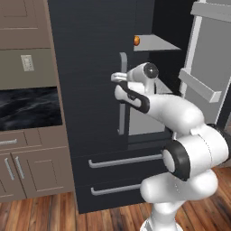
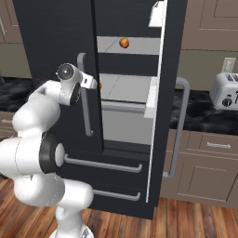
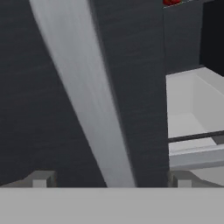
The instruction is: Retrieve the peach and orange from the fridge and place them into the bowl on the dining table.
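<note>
The black fridge [image 1: 85, 67] has its left door shut and its right door [image 2: 169, 93] swung open. A mottled peach [image 2: 124, 42] sits on the upper grey shelf; in the left base view the peach [image 1: 136, 40] peeks past the shut door's edge. The bright orange [image 2: 100, 85] shows as a sliver behind that edge, one shelf lower. My gripper [image 3: 111, 179] is open against the left door, with its fingertips [image 3: 41, 179] on either side of the grey bar handle [image 3: 83, 96]. The gripper [image 1: 118, 77] holds nothing. The bowl and the dining table are out of view.
Two lower drawers [image 1: 122, 173] with bar handles sit under the doors. The open door carries grey bins [image 1: 198, 85]. A toaster [image 2: 225, 90] stands on the dark counter to the right, with brown cabinets [image 1: 27, 171] on both sides.
</note>
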Robot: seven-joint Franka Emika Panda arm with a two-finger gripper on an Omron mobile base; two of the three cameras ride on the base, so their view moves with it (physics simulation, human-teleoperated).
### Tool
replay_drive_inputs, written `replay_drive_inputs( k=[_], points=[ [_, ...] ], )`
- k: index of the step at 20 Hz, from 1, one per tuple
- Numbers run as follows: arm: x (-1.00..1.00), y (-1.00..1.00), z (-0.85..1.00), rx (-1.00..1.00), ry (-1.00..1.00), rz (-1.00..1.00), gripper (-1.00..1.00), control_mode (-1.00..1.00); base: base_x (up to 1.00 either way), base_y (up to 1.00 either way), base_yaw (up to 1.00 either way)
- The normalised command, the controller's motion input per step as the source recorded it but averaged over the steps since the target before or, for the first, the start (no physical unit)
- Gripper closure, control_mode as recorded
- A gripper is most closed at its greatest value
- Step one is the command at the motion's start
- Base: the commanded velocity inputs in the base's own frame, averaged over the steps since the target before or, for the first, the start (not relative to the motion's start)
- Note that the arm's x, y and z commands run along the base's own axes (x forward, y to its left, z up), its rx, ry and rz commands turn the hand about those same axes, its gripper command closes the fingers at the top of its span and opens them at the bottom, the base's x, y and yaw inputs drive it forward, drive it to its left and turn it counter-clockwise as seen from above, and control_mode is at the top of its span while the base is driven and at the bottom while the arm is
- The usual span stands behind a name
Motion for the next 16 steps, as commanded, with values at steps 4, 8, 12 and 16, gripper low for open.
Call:
replay_drive_inputs(
  k=[4,8,12,16],
  points=[
    [0.74,0.17,-0.33,0.00,0.00,0.00,-1.00,-1.00,0.00,0.00,0.00],
    [0.80,0.02,-0.10,0.00,0.04,0.00,-1.00,-1.00,0.00,0.00,0.00],
    [0.92,0.00,0.00,0.00,0.17,0.00,1.00,-1.00,0.00,0.00,0.00],
    [0.92,0.00,0.00,0.00,0.16,0.00,1.00,-1.00,0.00,0.00,0.00]
  ],
)
